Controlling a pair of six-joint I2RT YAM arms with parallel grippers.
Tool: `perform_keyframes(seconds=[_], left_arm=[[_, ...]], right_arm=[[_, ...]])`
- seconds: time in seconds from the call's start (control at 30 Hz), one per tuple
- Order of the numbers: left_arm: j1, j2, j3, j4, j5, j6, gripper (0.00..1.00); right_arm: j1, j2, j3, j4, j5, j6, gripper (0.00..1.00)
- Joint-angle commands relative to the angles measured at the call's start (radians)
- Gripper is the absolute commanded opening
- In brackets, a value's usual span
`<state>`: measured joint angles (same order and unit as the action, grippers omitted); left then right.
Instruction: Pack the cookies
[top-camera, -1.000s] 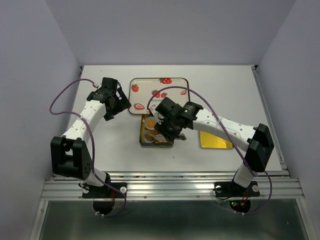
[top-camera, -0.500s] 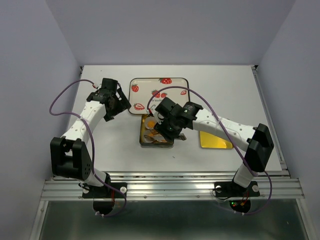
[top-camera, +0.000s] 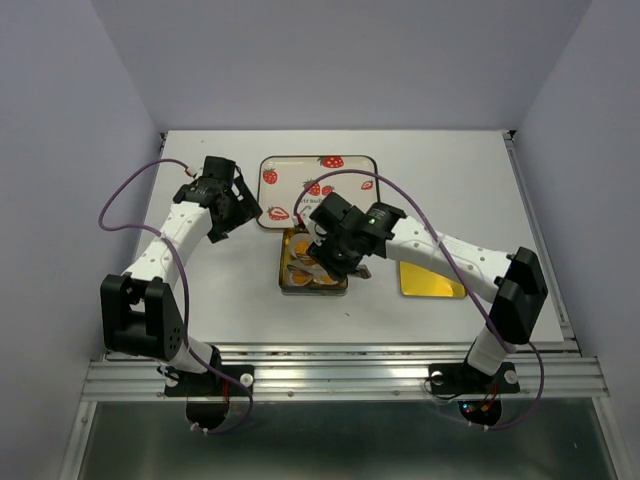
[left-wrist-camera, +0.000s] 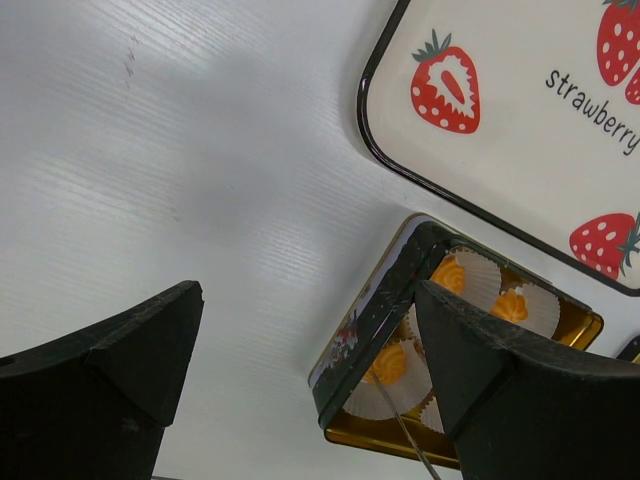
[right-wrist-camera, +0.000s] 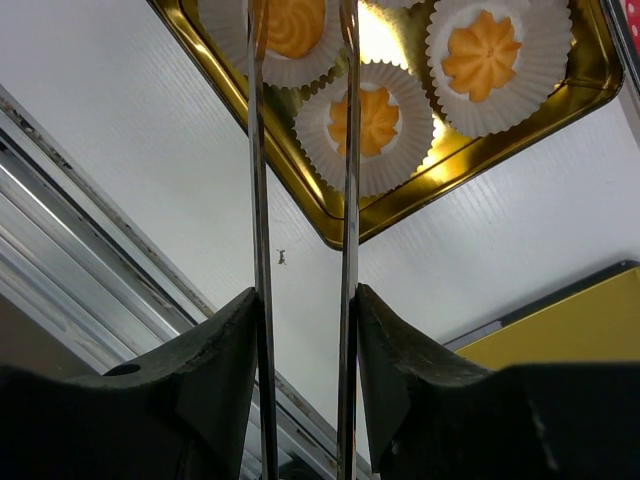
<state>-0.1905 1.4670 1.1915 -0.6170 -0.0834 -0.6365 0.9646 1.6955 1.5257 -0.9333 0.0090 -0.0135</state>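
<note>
A metal rail (top-camera: 340, 375) runs along the near edge of a white table (top-camera: 450, 190), with the two arm bases bolted to it.

Just beyond, to the right of centre, a flat yellow lid (top-camera: 430, 281) lies on the table. To its left sits a shallow gold tin (right-wrist-camera: 470, 150). The cookies (right-wrist-camera: 365, 120) are inside it, small orange rosettes that each rest in a white pleated paper cup (right-wrist-camera: 410, 150). Three cookies are plainly visible in the right wrist view. The edge of another cup shows at the top of that view, but what it holds cannot be seen.

The right gripper (right-wrist-camera: 305, 320) hovers over the near corner of the tin. Its two black fingers are pressed in on a pair of thin metal tongs (right-wrist-camera: 349, 200). The tong blades run side by side out over the cups. Their tips pass out of the picture, so it is unclear whether they touch a cookie.

Left of the tin, the left gripper (left-wrist-camera: 305, 300) hangs above bare table. Its fingers are spread wide with nothing between them.

Farthest back, just behind the tin, lies a cream tray (top-camera: 295, 175) with a dark rim, printed with red strawberries.
</note>
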Motion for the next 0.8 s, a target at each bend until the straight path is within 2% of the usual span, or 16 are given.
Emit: perform_keyframes(seconds=[0.0,0.27,0.4,0.53,0.77], left_arm=[[-0.006,-0.037,0.014,0.0,-0.007,0.001,0.99],[-0.006,-0.031,0.033,-0.013,0.004,0.003,0.99],[-0.006,-0.01,0.052,-0.026,0.005,0.006,0.99],[-0.006,0.03,0.1,-0.059,-0.001,0.029,0.99],[-0.007,0.088,0.171,-0.09,-0.021,0.06,0.99]], right_arm=[[0.011,-0.011,0.073,0.034,0.037,0.045,0.46],[0.011,-0.072,0.122,0.021,0.129,0.159,0.45],[0.011,-0.103,0.076,0.007,0.222,0.243,0.44],[-0.064,-0.143,0.03,-0.01,0.289,0.391,0.43],[-0.317,-0.191,-0.044,-0.113,0.335,0.619,0.41]])
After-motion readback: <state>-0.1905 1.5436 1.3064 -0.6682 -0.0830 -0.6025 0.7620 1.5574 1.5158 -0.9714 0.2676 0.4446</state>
